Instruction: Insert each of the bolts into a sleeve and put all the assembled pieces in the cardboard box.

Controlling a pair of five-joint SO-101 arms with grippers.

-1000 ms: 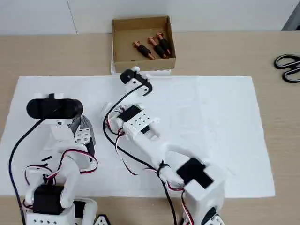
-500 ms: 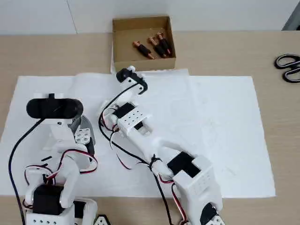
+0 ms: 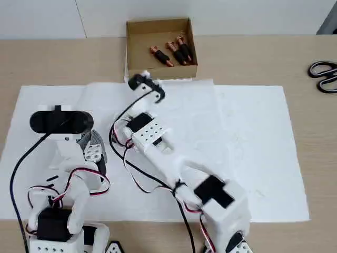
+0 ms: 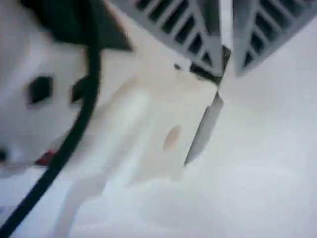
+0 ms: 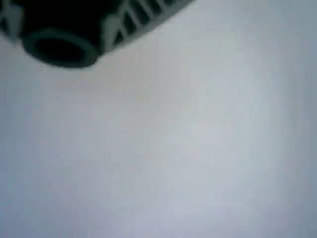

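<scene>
Seen from overhead, a cardboard box is sitting at the far edge of a white paper sheet. Three assembled bolt-and-sleeve pieces are lying inside it. The right gripper is hanging well short of the box's near wall, low over the paper. Whether it is clenched or released cannot be told. In its wrist view a dark round tube is showing close to the camera, possibly a sleeve, though that is uncertain. The left gripper is resting folded back near its own base, jaws drawn together on nothing. Scissors are lying well apart, at the table's edge.

Two things could be going wrong here. The right arm may be snagging the paper, and dragging it would nudge the light box. If it is carrying a piece, releasing short of the wall would drop the piece outside.
</scene>
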